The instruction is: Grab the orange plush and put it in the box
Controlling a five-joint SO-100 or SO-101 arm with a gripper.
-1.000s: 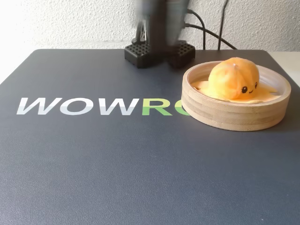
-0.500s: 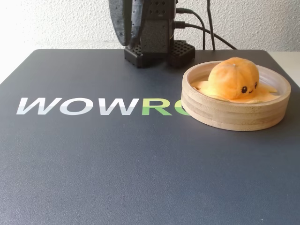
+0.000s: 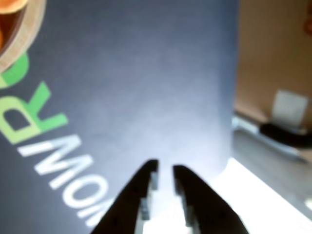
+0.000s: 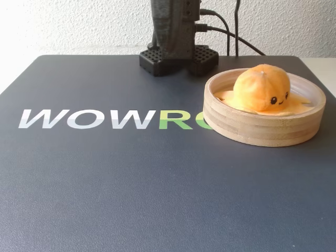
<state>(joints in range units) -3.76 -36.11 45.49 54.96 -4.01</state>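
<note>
The orange plush (image 4: 261,89) is a yellow-orange octopus with black eyes and a smile. It sits inside the box (image 4: 252,127), a shallow round tray of pale layered wood, at the right of the dark mat in the fixed view. In the wrist view the box rim (image 3: 30,30) and a bit of the plush (image 3: 10,10) show at the top left corner. My gripper (image 3: 165,170) enters from the bottom of the wrist view, empty, its black jaws nearly together with a narrow gap, raised above the mat. The gripper is out of the fixed view.
The dark grey mat (image 4: 105,178) carries white and green lettering (image 4: 105,118). The arm's black base (image 4: 177,52) stands at the mat's far edge with cables (image 4: 231,31) behind it. The mat's right edge and a pale table with a dark object (image 3: 285,134) show in the wrist view.
</note>
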